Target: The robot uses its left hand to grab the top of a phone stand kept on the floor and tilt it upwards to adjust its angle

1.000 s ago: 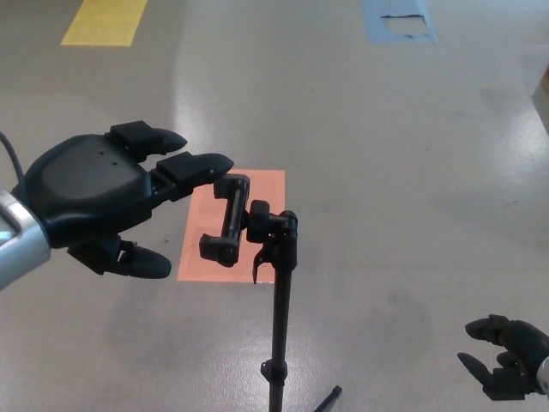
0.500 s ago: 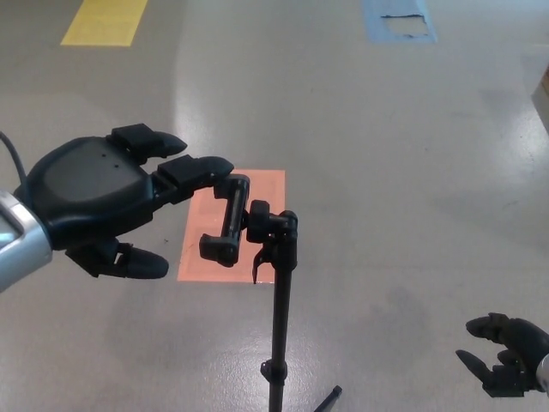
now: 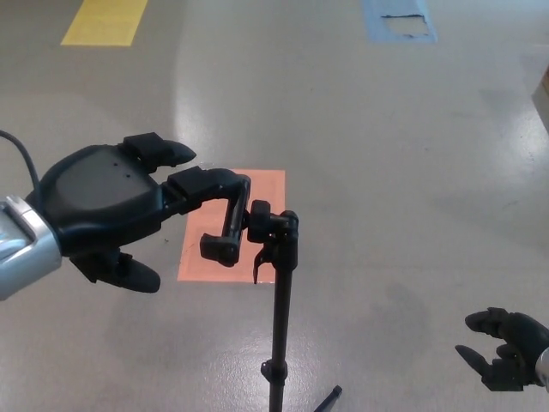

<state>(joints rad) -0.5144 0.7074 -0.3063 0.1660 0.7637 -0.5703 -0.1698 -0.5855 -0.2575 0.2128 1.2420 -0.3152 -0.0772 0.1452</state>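
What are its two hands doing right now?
Left hand: open, fingers spread, one fingertip at the top of the phone stand.
Right hand: open, holding nothing.

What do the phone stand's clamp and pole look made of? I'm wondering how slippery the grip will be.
The clamp looks like black plastic: moulded, blocky ends, a glint along the bar. The pole looks like black-painted metal, thin and straight with a faint sheen, though coated plastic can't be ruled out. The left hand reaches the clamp's top.

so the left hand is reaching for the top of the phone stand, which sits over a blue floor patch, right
Not quite. In the head view the left hand does reach for the phone stand, but the floor patch behind its clamp is orange; the blue patch lies farther away.
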